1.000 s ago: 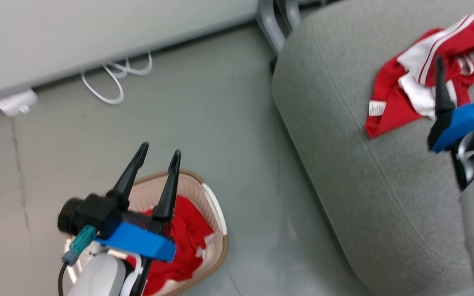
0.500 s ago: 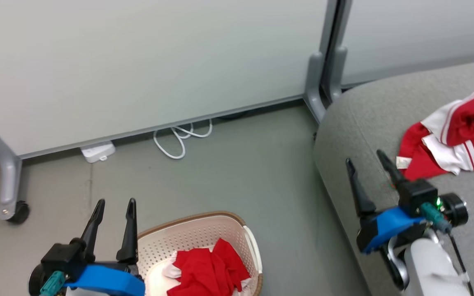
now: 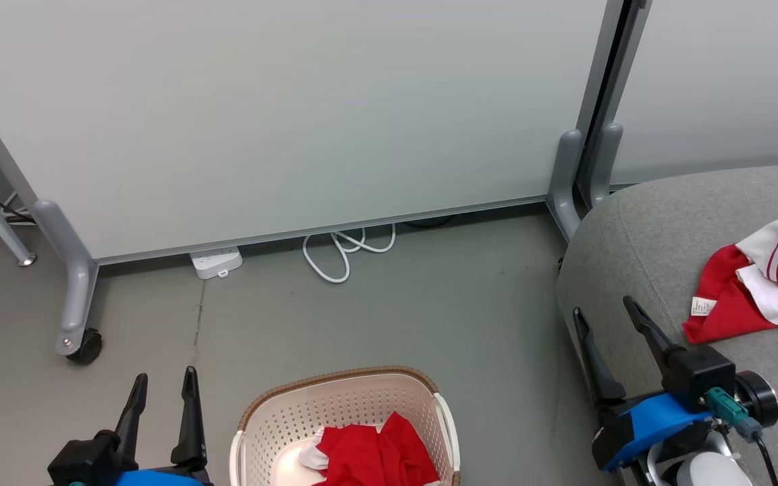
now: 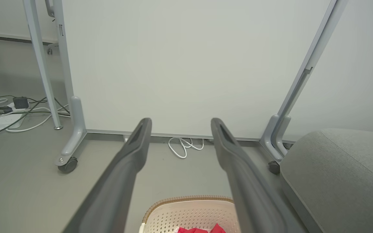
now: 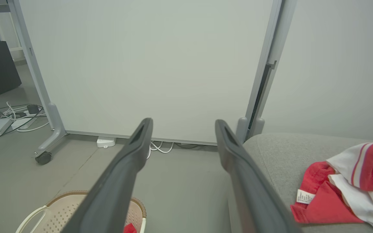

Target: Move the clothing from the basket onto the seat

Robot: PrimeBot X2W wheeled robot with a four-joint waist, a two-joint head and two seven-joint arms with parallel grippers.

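Either side of the cream perforated basket (image 3: 335,378) at bottom centre, left pincer (image 3: 165,375) and right pincer (image 3: 603,307) are hanging spread, empty. A shallow pinch may be dropping its red fabric clothing (image 3: 375,455) short of the grey upholstered seat (image 3: 659,229).

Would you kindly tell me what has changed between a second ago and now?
The head view has tilted up. The right gripper has drawn back off the red garment on the seat and is now apart from it. The left gripper has left its place over the basket and is now beside it, on the left. Both stay open and empty. One garment stays on the seat, the other garment in the basket.
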